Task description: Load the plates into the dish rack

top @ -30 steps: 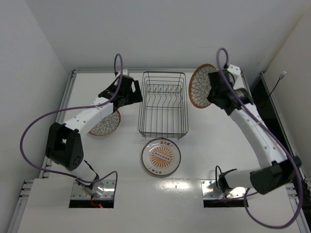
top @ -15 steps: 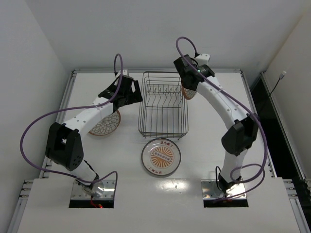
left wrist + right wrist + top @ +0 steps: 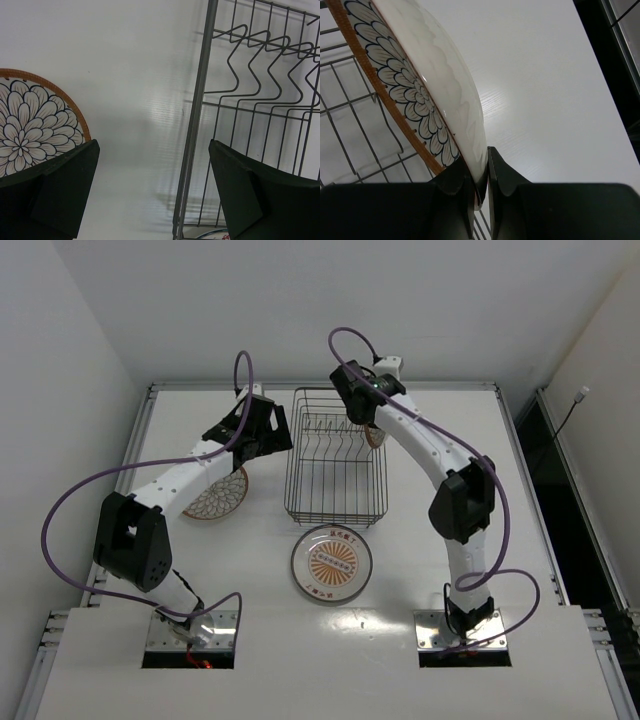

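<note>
The dish rack (image 3: 290, 472) stands at the table's middle, its prongs in the far half. My right gripper (image 3: 367, 422) is shut on the rim of a petal plate (image 3: 375, 434) and holds it on edge, tilted, at the rack's far right side. In the right wrist view the plate (image 3: 422, 85) is pinched in the gripper (image 3: 482, 176) above the rack wires (image 3: 350, 135). My left gripper (image 3: 272, 436) is open and empty just left of the rack. In the left wrist view the gripper (image 3: 155, 192) hangs between a second petal plate (image 3: 30, 125) and the rack wall (image 3: 197, 125). That plate (image 3: 218, 496) lies flat. The sunburst plate (image 3: 332, 562) lies in front of the rack.
Raised metal rails run along the table's left edge (image 3: 140, 445) and right edge (image 3: 512, 430). White walls stand close on the left and at the back. A dark gap (image 3: 570, 490) lies beyond the right rail.
My right arm has swung left with the petal plate, from right of the rack to over its far right side. The left arm and both lying plates have not moved.
</note>
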